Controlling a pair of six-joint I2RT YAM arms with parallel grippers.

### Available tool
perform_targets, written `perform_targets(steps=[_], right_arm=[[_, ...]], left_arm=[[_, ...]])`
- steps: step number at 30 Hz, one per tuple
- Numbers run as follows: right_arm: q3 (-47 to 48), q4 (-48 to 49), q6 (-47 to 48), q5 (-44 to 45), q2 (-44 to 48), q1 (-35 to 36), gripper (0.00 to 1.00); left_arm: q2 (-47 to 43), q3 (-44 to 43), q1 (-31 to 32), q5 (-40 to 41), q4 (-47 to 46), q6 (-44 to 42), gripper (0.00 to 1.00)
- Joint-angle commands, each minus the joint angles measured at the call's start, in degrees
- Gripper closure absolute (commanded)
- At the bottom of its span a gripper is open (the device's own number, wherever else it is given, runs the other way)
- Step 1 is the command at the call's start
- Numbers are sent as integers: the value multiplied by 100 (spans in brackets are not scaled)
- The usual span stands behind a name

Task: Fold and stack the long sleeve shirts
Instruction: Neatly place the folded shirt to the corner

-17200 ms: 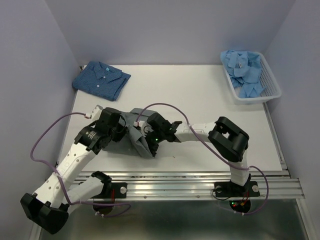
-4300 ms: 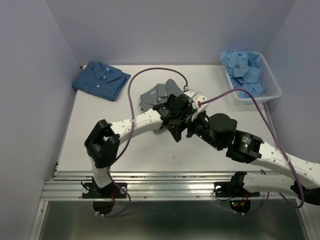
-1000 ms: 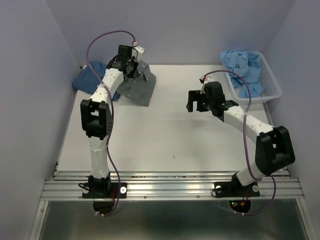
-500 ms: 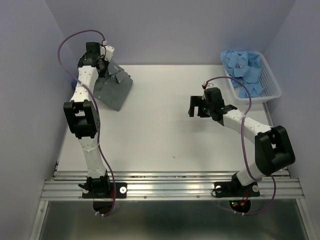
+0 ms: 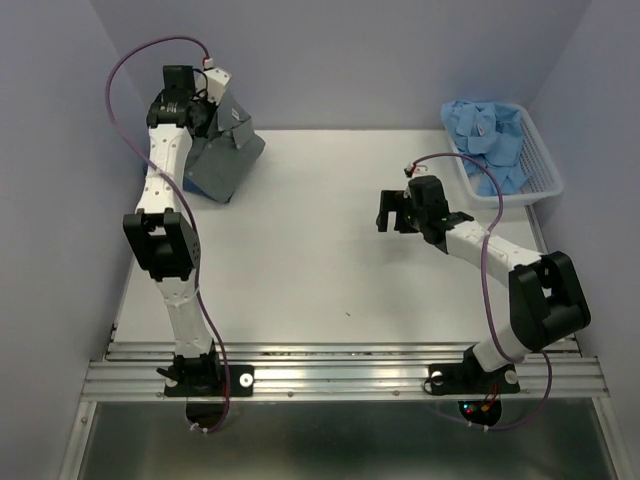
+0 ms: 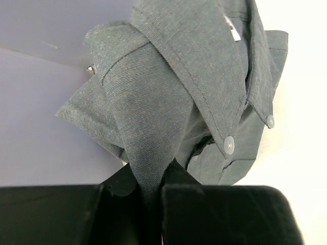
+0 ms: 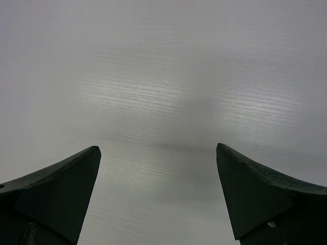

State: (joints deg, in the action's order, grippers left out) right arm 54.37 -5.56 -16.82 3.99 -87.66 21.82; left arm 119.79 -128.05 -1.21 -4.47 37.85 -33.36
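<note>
**A:** Where is the dark grey shirt (image 5: 228, 150)?

**B:** Clamped in my left tool (image 5: 203, 96), upper left of the overhead frame, by the back corner. The jaws pinch a fold of cloth. The rest hangs away from them, collar and buttons at the far end, and its lower edge seems to reach the bench (image 5: 330, 260).

**A:** So the set-down is straight below?

**B:** I judge so. What lies under it is the dark blue shirt, though the grey cloth hides most of it.

**A:** And your right tool (image 5: 390, 212)?

**B:** Jaws apart, holding nothing, over bare bench right of centre. It's well apart from the grey shirt and nearer the light blue shirts (image 5: 488, 140) in the white basket (image 5: 520, 196), upper right.
</note>
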Motion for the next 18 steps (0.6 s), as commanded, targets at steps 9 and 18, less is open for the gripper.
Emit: perform_targets(steps=[9,18], right_arm=[[249,284,82,120,-85,24,0],[575,-173,-128,199,-199,24,0]], left_arm=[[71,-114,-28,60,-286,-354,100],[818,-475,-248,394,-761,-312,100]])
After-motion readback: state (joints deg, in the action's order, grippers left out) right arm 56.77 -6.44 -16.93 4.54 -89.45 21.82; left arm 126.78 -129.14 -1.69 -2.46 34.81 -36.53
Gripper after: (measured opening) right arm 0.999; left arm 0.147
